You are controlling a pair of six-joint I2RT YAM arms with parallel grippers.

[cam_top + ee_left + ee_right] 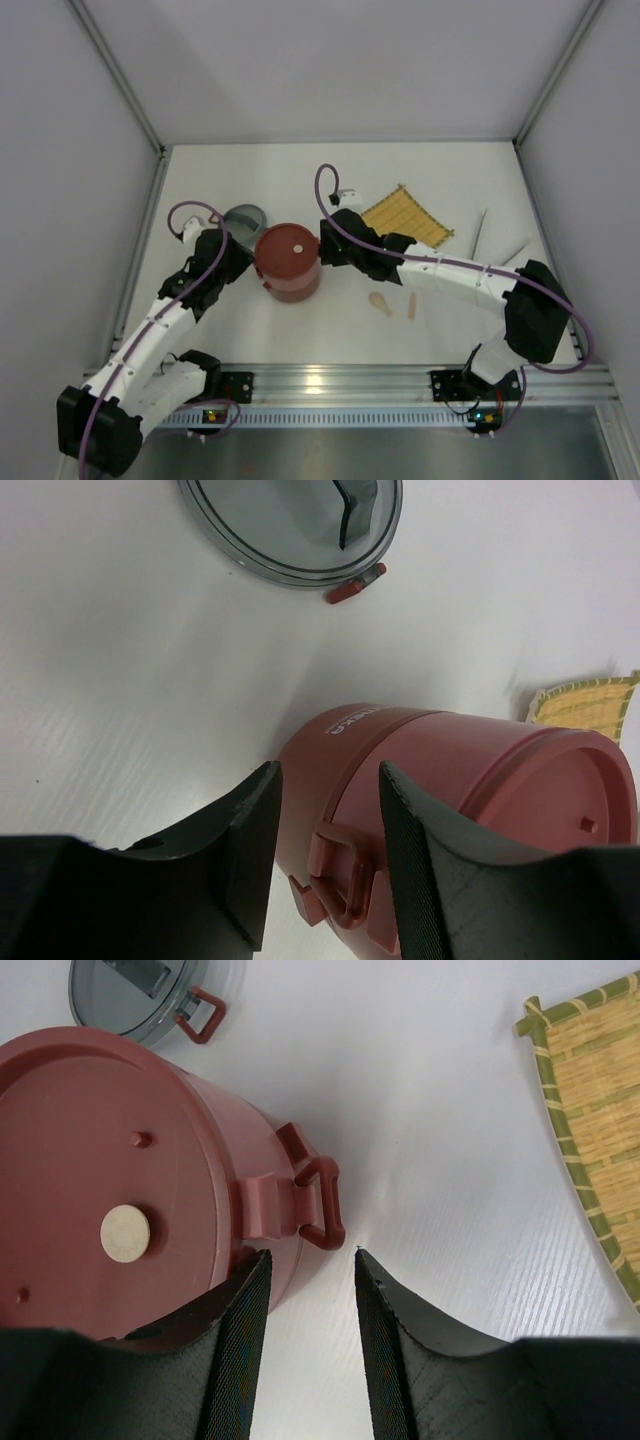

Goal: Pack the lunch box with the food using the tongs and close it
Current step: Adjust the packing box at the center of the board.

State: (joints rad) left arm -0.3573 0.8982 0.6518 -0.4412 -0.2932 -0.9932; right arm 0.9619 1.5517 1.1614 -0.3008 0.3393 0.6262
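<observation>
1. Top view
   - The lunch box (288, 268) stands stacked and lidded at the centre of the bench (250, 330).
   - The left end effector (243, 260) is at its left side and the right end effector (322, 250) at its right.
   - No loose food shows anywhere, so packing looks finished and the closing step seems to be in hand.
   - The tongs (479, 235) lie well apart at the right, past the yellow mat (405, 217).
   - A beige spoon (380, 301) and stick (412, 306) lie below centre, out of the way.
   - A grey lid (245, 222) rests just beside the box, upper left.

2. Left wrist view
   - The left end effector (327, 775) has its jaws parted and holds nothing.
   - It straddles a side clasp (340, 875) of the lunch box (470, 770) at lower centre.
   - The right-hand finger overlaps the box wall. Whether it touches cannot be told.
   - The grey lid (280, 520) sits at the top edge and a corner of the mat (585, 705) at the right.

3. Right wrist view
   - The right end effector (311, 1257) is also parted and empty, with bare bench between its fingers.
   - The opposite clasp (315, 1200) lies just ahead of the fingertips, on the lunch box (100, 1160) at the left.
   - The mat (600, 1090) is at the upper right, clear of the path.

4. Next move, as a judgement
   - Each clasp likely needs pressing home while the other arm steadies the box.
   - The left-out grey lid is close enough to be nudged.
</observation>
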